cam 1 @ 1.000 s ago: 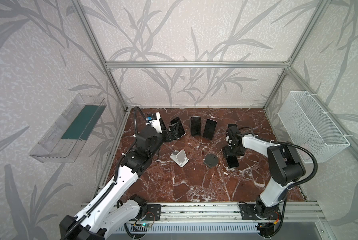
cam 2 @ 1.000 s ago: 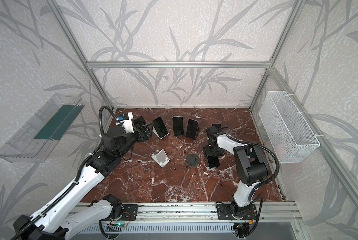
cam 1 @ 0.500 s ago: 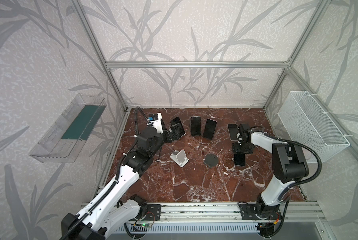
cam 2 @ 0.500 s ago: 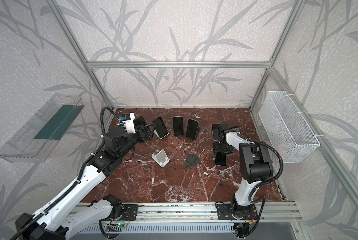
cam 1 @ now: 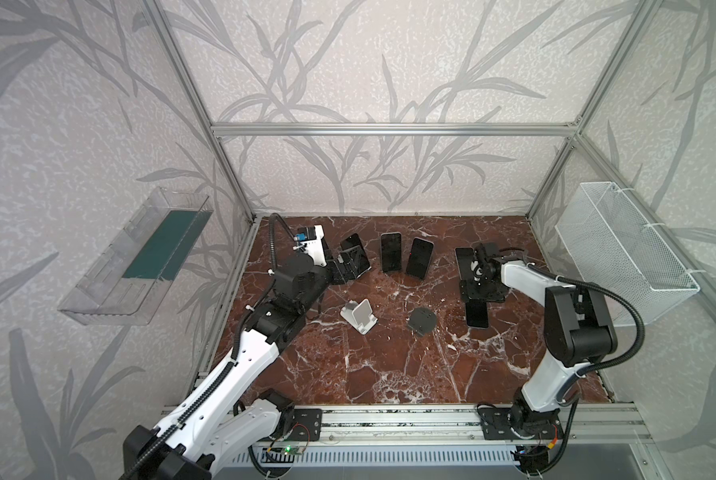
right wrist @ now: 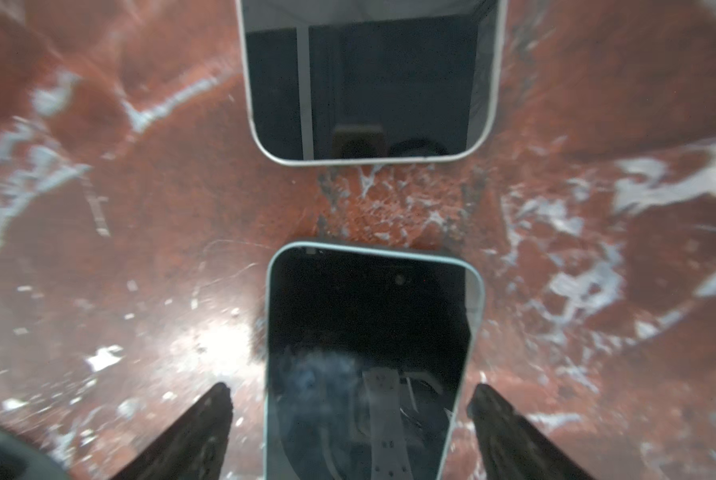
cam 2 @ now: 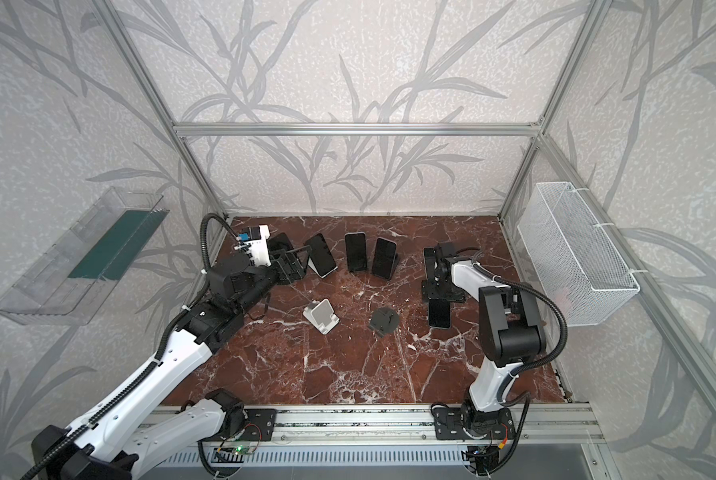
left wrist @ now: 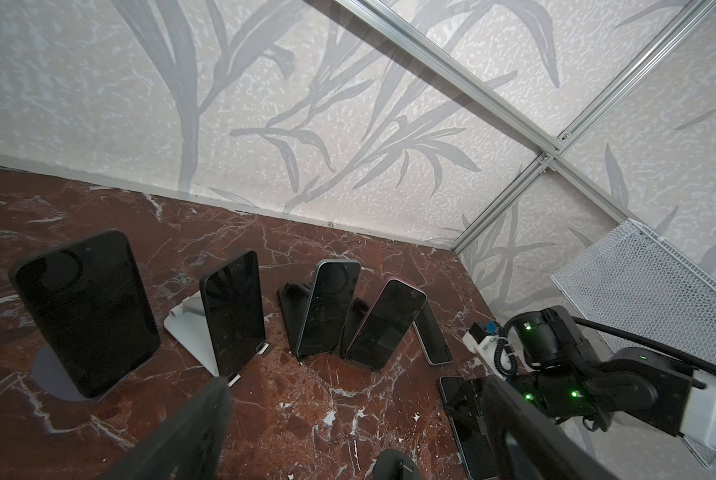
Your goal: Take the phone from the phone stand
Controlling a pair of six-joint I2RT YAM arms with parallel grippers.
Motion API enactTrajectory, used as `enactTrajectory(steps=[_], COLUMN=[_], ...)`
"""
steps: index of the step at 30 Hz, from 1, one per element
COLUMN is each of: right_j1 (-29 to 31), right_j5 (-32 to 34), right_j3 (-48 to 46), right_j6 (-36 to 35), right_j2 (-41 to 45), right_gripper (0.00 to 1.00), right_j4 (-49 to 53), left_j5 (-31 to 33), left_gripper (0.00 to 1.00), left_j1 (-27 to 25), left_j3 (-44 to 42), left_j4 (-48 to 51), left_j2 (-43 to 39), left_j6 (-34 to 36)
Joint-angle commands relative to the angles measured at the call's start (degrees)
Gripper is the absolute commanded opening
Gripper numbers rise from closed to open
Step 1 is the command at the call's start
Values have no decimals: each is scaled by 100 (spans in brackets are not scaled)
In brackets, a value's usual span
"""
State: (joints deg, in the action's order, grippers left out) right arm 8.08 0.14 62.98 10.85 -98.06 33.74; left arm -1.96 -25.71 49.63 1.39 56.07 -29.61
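A light-blue-edged phone (right wrist: pixel 368 332) lies flat on the marble floor (cam 1: pixel 389 365) at the right, also seen in both top views (cam 1: pixel 476 316) (cam 2: pixel 439 313). My right gripper (right wrist: pixel 350 388) (cam 1: pixel 483 289) hovers over its far end, open, fingers clear of both edges. Several dark phones lean on stands along the back (left wrist: pixel 86 316) (left wrist: pixel 233 311) (left wrist: pixel 327 307) (left wrist: pixel 385 328). My left gripper (left wrist: pixel 356 380) (cam 1: pixel 350 266) is open and empty, just in front of the leftmost ones.
A second flat phone (right wrist: pixel 368 79) (cam 1: pixel 464 259) lies just behind the released one. An empty white stand (cam 1: pixel 358 316) and an empty black round stand (cam 1: pixel 422 321) sit mid-floor. A wire basket (cam 1: pixel 622 257) hangs on the right wall, a clear shelf (cam 1: pixel 140 262) on the left.
My right gripper shifted a little to the right with the phone, and its jaws have opened; the phone now lies free on the floor. The left arm barely moved.
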Motion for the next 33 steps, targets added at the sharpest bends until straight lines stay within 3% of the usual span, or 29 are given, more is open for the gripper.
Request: enactTrajectory(steps=[1,5,9,10,13,15,18,25,33], right_j1=[190,707,1713,1780,2000,2517,3423,4758,4923], right_j5=[155,320,1238,1164,35,-179,312,139,180], right_j3=[-91,-516,-1259,-1394,-1689,-1577,-1286,-667,170], right_j6=[322,923,1449,1583,1263,999,530,238,176], right_j2=[992,1960,2824,2971,3376,3427,3199,1576,-221], right_gripper=[92,91,92,92,92,94,97,100,99], right_j4=[65,-88,-578,-674,-1331,-1520,-1614,-3162,-3758], left_j5=[415,1262,1878,2017,2287,2315,2322,2152,1968], left_gripper=[93,92,92,92,92,93,94,95,95], left_j1=[32,41,23,-17,-159,-138,-97,147,158], left_j3=[149,442,631,604,425,293,297,-9,-53], left_j4=[375,1151,1689,1750,1588,1351,1145,678,634], left_j2=[140,440,655,655,494,365,332,84,72], left_j6=[2,-158,-553,-669,-661,-528,-179,79,73])
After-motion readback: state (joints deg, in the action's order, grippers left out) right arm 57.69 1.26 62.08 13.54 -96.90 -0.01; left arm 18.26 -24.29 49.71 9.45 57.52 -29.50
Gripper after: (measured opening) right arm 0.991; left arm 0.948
